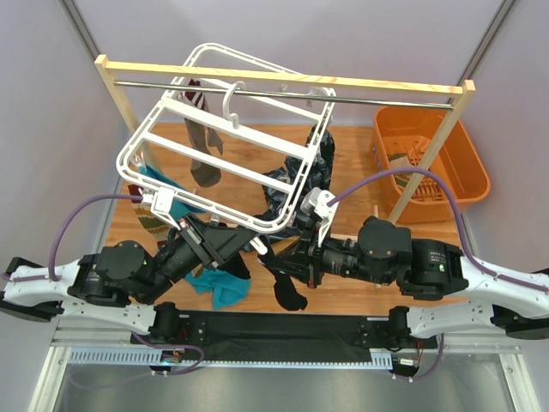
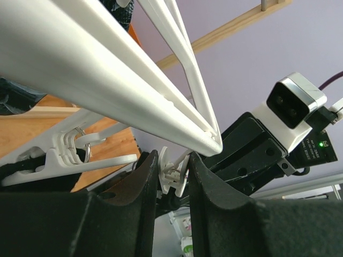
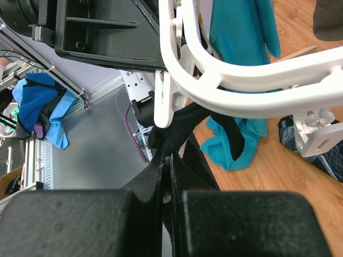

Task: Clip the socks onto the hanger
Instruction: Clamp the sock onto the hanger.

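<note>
The left gripper [image 2: 172, 159] is clenched on a small white clip [image 2: 173, 176] at the bottom middle of the left wrist view. The clip sits squeezed between the two dark fingers [image 2: 144, 187], just under a corner of the hanger [image 2: 80, 59], whose white bars fill the upper left. The right gripper [image 3: 167, 160] is pinched tight on a black sock [image 3: 179, 126] in the lower middle of the right wrist view. The cloth rises from the fingertips to just below the hanger's curved rim, beside the same white clip [image 3: 163, 104] — whether that clip bites the sock cannot be told.

In the top view the hanger hangs tilted in the upper middle, hooked on the metal rail [image 1: 369, 99] of a wooden rack [image 1: 116, 103]. A grey-brown sock [image 1: 204, 163] dangles under its left half. A teal sock [image 1: 219, 287] shows below centre, next to the black sock's trailing foot. A dark patterned cloth [image 1: 292, 180] sits right of centre, and an orange basket [image 1: 429, 154] stands at the upper right
</note>
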Robot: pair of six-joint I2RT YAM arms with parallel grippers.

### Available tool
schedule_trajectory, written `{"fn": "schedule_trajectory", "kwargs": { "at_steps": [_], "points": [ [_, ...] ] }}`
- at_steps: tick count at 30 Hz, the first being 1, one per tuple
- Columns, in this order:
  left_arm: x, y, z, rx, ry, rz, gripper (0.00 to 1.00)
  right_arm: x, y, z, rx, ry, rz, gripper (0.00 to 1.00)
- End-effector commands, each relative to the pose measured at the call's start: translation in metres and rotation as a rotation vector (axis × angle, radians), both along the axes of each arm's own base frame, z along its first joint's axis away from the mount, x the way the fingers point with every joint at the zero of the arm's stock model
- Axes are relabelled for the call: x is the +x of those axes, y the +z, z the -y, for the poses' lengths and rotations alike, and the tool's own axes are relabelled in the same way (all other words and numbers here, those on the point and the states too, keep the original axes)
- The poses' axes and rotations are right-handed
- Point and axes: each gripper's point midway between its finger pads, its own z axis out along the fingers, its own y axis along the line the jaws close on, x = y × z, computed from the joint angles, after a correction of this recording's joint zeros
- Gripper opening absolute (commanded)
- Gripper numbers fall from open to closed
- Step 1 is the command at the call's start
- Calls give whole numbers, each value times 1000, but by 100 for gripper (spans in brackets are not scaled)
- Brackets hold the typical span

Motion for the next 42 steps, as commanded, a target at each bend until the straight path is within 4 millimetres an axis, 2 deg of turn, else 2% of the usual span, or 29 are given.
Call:
{"fn": "schedule_trajectory", "kwargs": {
  "at_steps": [1,4,9,13,18,26,31,36,40,42],
  "points": [
    [0,6,-1,-25,-1,4,0,-3,20,-4,81,7,-2,0],
    [0,3,1,-20,0,1,0,0,26,-3,95,-5,3,0],
    [-1,4,3,-22,-7,5,0,2,24,-7,82,-16,5,0],
    [-1,1,5,-18,-6,-2,0,-2,29,-12,101,9,-3,0],
    [-1,0,7,-9,-8,2,0,3,37,-3,138,-28,-3,0],
    [-2,-1,7,-7,-12,4,0,1,44,-1,177,-20,-12,0],
    [-3,2,8,-12,-15,8,0,0,35,-14,140,-7,-20,0],
    [-3,0,6,-13,-18,3,0,3,46,-7,184,-22,0,0],
    [-4,0,6,-13,-23,3,0,8,37,-10,140,-47,7,0],
    [-3,0,5,-15,-21,1,4,9,37,-11,143,-54,13,0]
  ]
}}
